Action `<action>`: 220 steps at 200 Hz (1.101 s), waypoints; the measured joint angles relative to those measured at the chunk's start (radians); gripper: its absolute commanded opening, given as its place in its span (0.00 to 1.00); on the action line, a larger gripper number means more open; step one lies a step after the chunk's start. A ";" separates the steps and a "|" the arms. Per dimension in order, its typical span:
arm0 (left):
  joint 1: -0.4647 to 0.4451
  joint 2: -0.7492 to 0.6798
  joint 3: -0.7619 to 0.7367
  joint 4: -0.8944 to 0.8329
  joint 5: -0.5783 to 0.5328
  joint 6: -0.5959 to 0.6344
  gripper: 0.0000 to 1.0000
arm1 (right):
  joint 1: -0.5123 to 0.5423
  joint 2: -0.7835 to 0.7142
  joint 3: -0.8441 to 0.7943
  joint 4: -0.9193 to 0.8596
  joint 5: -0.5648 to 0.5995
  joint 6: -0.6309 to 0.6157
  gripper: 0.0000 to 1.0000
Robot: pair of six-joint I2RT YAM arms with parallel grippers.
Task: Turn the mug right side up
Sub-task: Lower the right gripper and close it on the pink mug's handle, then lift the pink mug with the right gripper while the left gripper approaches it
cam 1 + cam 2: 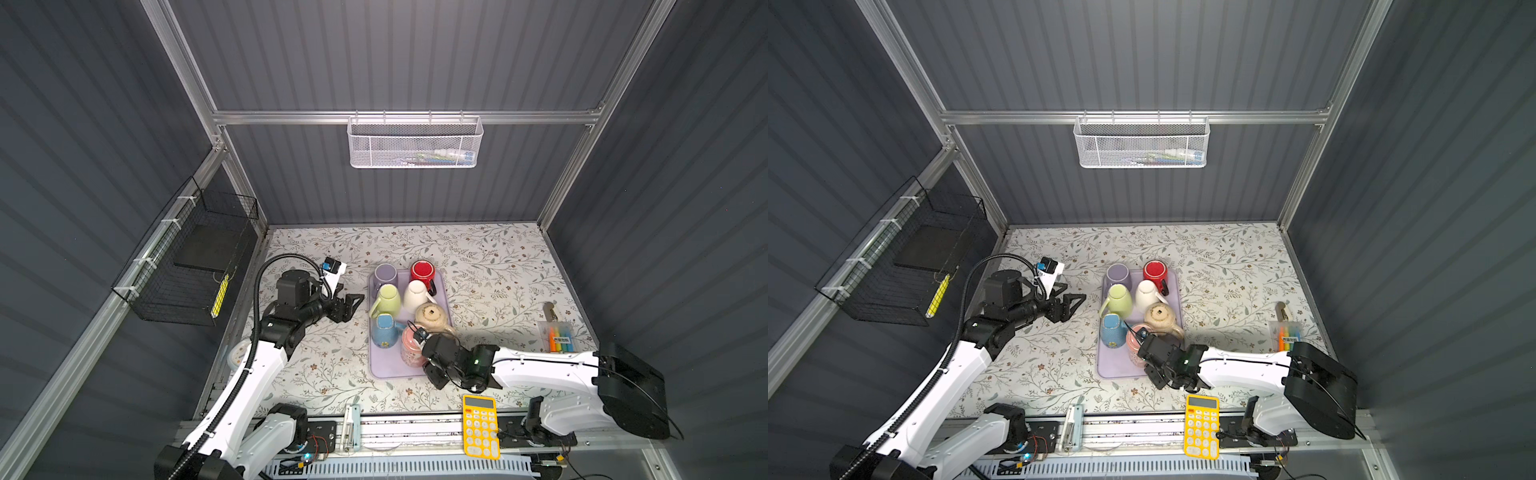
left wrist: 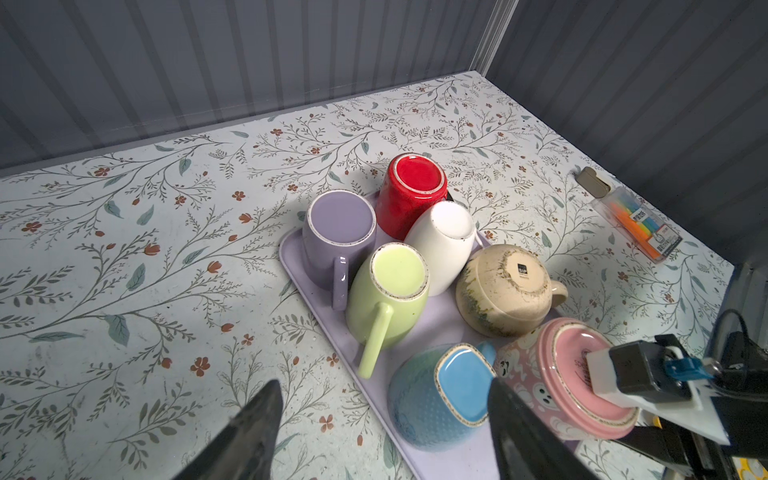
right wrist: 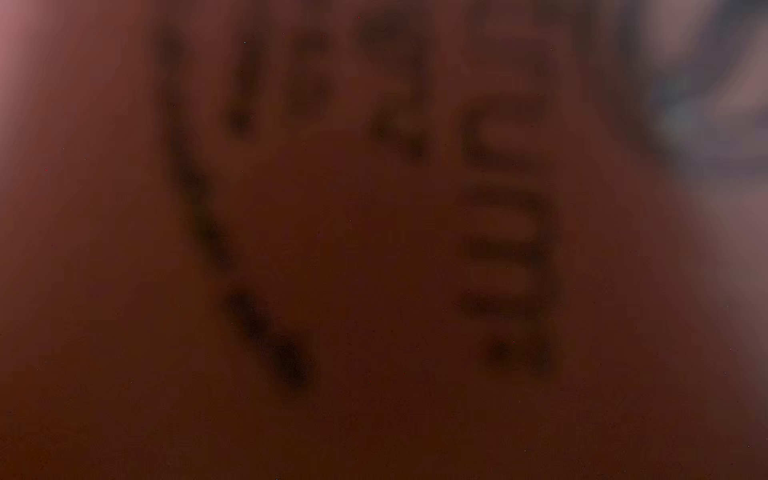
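Observation:
A pink patterned mug [image 1: 409, 353] [image 1: 1133, 349] [image 2: 548, 374] stands base up at the near right corner of the lilac tray [image 1: 390, 372] [image 2: 449, 328]. My right gripper [image 1: 424, 359] [image 1: 1148, 359] is pressed against this mug, its wrist camera hanging over the base. Its fingers are hidden, and the right wrist view shows only a blurred pink-brown surface with dark lettering. My left gripper [image 1: 353, 303] [image 1: 1075, 303] [image 2: 385, 384] hovers open and empty to the left of the tray.
Also base up on the tray are purple [image 1: 385, 275], red [image 1: 422, 271], white [image 1: 415, 296], green [image 1: 388, 301], beige [image 1: 432, 316] and blue [image 1: 384, 330] mugs. A yellow calculator [image 1: 481, 426] lies at the front edge, and a marker case [image 1: 561, 336] sits at the right.

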 measured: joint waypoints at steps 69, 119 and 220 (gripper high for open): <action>0.000 0.000 0.000 0.000 0.000 0.000 0.77 | 0.020 -0.011 -0.063 0.117 0.054 0.032 0.26; 0.000 0.000 0.000 0.000 0.000 0.000 0.77 | 0.032 -0.053 -0.090 0.110 0.072 0.032 0.11; 0.000 0.000 0.000 0.000 0.000 0.000 0.76 | 0.018 -0.234 -0.107 0.032 0.078 0.014 0.00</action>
